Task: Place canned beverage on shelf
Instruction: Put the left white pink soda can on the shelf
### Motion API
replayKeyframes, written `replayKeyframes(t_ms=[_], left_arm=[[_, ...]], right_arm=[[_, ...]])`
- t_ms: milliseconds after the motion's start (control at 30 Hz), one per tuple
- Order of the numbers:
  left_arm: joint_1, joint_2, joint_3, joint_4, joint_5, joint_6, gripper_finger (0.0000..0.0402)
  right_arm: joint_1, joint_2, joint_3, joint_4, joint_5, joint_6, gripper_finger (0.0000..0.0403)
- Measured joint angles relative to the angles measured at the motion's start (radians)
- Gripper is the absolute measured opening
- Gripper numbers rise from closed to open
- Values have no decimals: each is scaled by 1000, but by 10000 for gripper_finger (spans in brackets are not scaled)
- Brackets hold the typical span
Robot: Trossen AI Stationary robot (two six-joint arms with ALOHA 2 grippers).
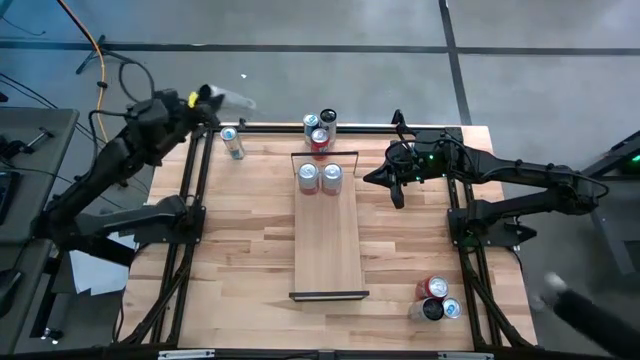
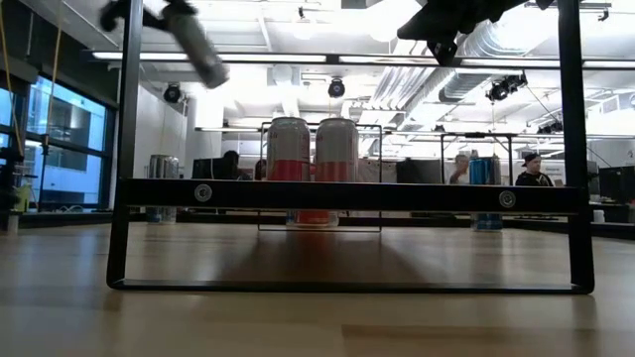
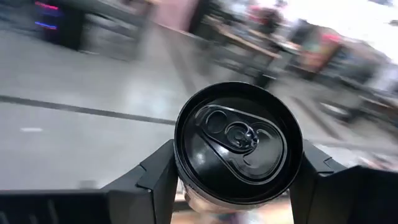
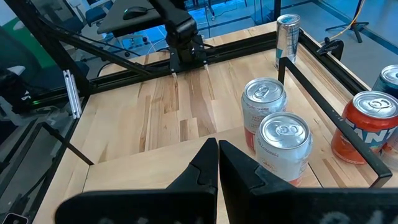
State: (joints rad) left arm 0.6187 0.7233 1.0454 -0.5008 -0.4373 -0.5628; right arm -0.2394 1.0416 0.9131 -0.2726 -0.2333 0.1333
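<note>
The shelf (image 1: pixel 328 235) is lying lengthwise down the middle of the table (image 1: pixel 240 240), a rail (image 1: pixel 329 294) closing its near end. Two cans (image 1: pixel 319 178) are standing side by side on its far end. Just behind that end, a cluster of cans (image 1: pixel 320 128) is sitting at the table's far edge. A single can (image 1: pixel 232 143) is standing at the far left corner, and three more cans (image 1: pixel 436 299) are grouped at the near right corner. The left gripper (image 1: pixel 203 97) is hanging beyond the far left corner, gripping a can (image 3: pixel 239 144) between its fingers. The right gripper (image 1: pixel 398 193), fingers together, is hovering just right of the shelf's far end.
</note>
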Motion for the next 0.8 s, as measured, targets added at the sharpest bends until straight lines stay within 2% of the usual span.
replayKeyframes(t_ms=[167, 333, 467, 567, 700, 800], left_arm=[[-134, 47, -1, 143, 155, 53, 173], [-274, 104, 8, 229, 251, 90, 173], [-378, 186, 100, 144, 271, 150, 173], [-441, 277, 211, 8, 271, 231, 173], [-503, 397, 353, -151, 270, 373, 173], [-540, 457, 402, -214, 268, 461, 174]], right_arm=[[0, 0, 0, 0, 0, 0, 0], [0, 0, 0, 9, 0, 0, 0], [0, 0, 0, 24, 0, 0, 0], [0, 0, 0, 56, 0, 0, 0], [0, -2, 0, 117, 0, -1, 0], [0, -3, 0, 178, 0, 10, 0]])
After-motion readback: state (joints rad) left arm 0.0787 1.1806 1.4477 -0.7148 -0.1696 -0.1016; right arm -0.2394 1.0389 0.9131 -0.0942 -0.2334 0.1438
